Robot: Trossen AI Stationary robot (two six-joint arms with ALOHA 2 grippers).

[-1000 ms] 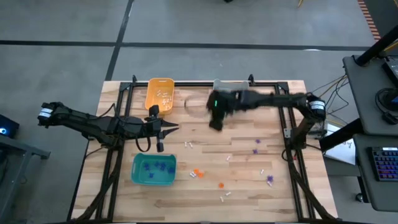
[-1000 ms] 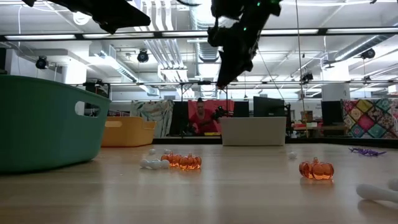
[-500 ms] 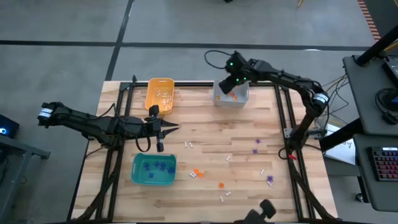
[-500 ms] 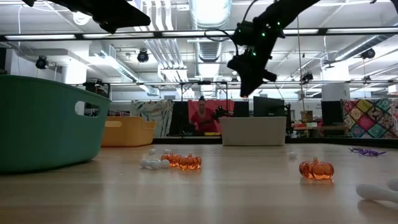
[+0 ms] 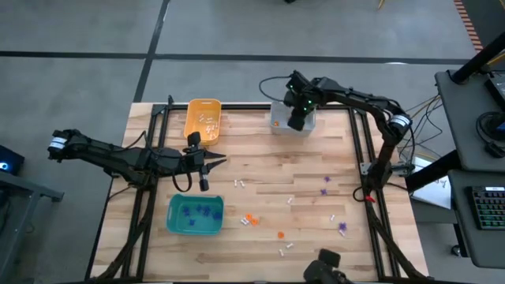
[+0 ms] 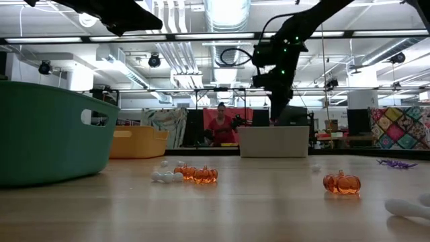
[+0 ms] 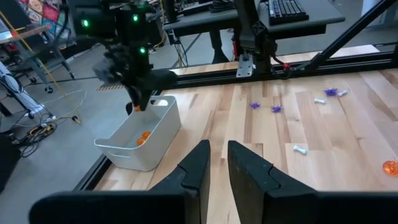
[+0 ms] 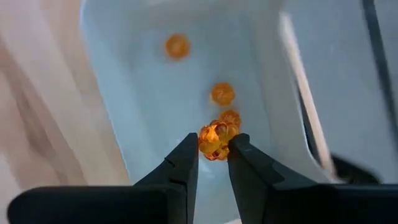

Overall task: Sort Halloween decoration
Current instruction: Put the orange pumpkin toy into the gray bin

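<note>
**A:** Right tool (image 8: pixel 212 149) status?

**B:** Over the grey bin (image 5: pixel 278 126) at the far edge of the worktop (image 5: pixel 268 162), fingers clenched on an orange pumpkin trinket (image 8: pixel 215 138). Three more orange ones (image 8: pixel 222 93) lie loose on the bin floor below it.

**A:** Left tool (image 5: pixel 221 162)?

**B:** Parked above the worktop between the yellow bin (image 5: pixel 203 118) and the teal bin (image 5: pixel 195 214). Fingers (image 7: pixel 198 163) nearly together, a narrow gap between them, nothing held.

**A:** What's in the other bins?

**B:** Small white pieces (image 5: pixel 207 121) in the yellow one, purple spiky ones (image 5: pixel 207 211) in the teal one.

**A:** Still loose on the worktop?

**B:** Two orange pumpkins (image 5: pixel 251 220) just beside the teal bin, a third (image 5: pixel 280 234) a bit further towards the right arm. White bits (image 5: pixel 241 184) scattered mid-worktop. Purple spiky pieces (image 5: pixel 325 181) on the right arm's side, one (image 5: pixel 342 228) near the front edge.

**A:** Anything behind?

**B:** Low view shows a person in red (image 6: pixel 219 128) in the room beyond.
</note>
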